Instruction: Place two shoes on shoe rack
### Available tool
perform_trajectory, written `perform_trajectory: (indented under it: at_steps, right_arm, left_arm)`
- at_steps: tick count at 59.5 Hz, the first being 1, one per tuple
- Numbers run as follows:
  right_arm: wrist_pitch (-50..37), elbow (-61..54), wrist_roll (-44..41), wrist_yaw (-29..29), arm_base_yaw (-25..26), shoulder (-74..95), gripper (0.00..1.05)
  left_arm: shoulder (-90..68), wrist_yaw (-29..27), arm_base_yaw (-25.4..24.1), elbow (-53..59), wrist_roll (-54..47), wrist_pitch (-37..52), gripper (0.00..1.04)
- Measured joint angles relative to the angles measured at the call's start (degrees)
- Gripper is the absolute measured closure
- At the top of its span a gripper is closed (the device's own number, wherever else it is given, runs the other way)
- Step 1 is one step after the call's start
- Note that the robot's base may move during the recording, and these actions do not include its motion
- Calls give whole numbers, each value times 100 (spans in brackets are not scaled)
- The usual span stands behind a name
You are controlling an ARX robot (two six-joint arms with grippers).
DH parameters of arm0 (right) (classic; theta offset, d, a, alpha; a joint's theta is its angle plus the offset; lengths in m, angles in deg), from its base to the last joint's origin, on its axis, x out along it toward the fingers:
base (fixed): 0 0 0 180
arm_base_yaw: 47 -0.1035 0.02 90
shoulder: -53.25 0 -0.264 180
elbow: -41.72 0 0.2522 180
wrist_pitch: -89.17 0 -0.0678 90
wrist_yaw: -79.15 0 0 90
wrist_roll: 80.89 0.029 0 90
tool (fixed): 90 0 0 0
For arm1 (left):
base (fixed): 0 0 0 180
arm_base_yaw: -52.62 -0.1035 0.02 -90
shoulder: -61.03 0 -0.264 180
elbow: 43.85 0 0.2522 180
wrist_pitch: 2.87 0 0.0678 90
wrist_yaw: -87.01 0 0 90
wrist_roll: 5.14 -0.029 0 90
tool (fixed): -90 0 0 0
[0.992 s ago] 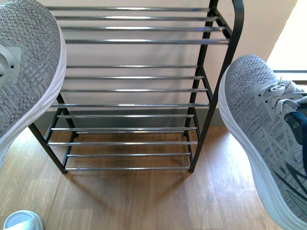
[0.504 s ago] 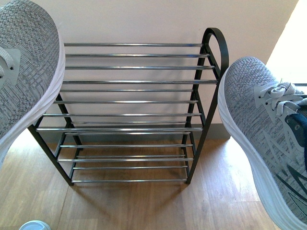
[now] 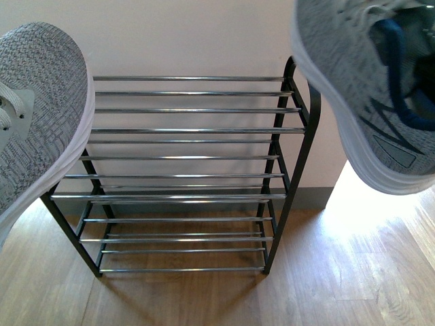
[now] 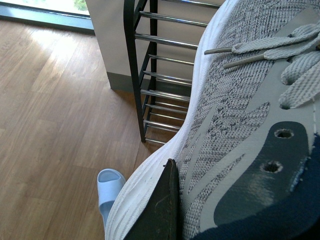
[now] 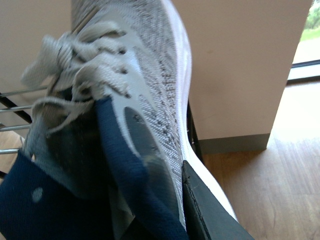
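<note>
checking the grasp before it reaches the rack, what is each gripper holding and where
Left gripper clamps one grey sneaker by its side wall near the collar; right gripper holds the other sneaker the same way.

A light brown wooden plank floor (image 3: 204, 299) fills the near ground. At the far side stands a plain cream wall (image 3: 190, 34), with a low grey skirting board (image 3: 309, 198) along its foot. To the right, past the wall's end, a bright patch of sunlight (image 3: 360, 204) lies on the planks. In the right wrist view a dark-framed window (image 5: 309, 40) there shows greenery outside.
</note>
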Motion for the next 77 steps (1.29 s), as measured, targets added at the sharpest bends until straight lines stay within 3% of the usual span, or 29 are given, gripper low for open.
perform_trajectory:
  at_steps: [15,29,51,77]
  right_arm:
    - [1141,1991,612,428,-564,1473,103]
    - [1998,3506,1012,638,-706,2686,103]
    - [2684,4747,1158,859,-643,3926,103]
    - [3073,5458,1246,881,-409,4503,103]
  left_arm:
    - [0,2,0,0,0,0,103]
    - [0,2,0,0,0,0,103]
    - [0,2,0,0,0,0,103]
    - [0,2,0,0,0,0,103]
